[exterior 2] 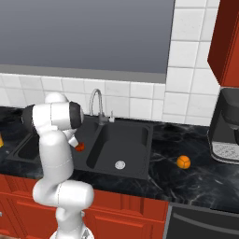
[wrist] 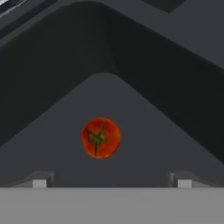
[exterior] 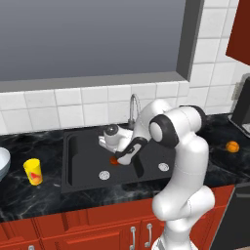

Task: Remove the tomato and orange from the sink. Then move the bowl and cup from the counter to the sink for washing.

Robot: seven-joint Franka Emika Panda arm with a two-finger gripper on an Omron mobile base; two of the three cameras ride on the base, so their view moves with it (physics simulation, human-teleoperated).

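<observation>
Item: tomato [wrist: 101, 137]. Dark red ball with a green stem scar, resting on the floor of the black sink [exterior: 73, 168], in the basin on the faucet's far side from the orange. Lies directly ahead of the tool [wrist: 112, 183], between the lines of its two fingertips [wrist: 40, 183] and not touching either.

Item: tool. Released, jaws spread wide, nothing held; hangs well above the tomato.

Item: orange [exterior: 233, 146]. Already out of the sink, sitting on the dark surface [exterior 2: 196, 177] well away from the tool, towards the coffee machine [exterior 2: 228, 128].

Item: cup [exterior: 33, 172] and bowl [exterior: 3, 163]. Yellow cup and pale bowl on the surface on the other side of the sink from the orange, well apart from the tool; untouched.

Hazards, by judgement:
- Tomato is round and smooth; a fingertip landing off-centre would likely nudge it into a roll across the basin floor.
- Closing too high on the ball may squeeze it out downward.
- Descending too far risks the fingertips striking the basin floor.
- Basin walls and faucet [exterior 2: 95, 105] stand near the arm; a careless lift could clip them.
</observation>
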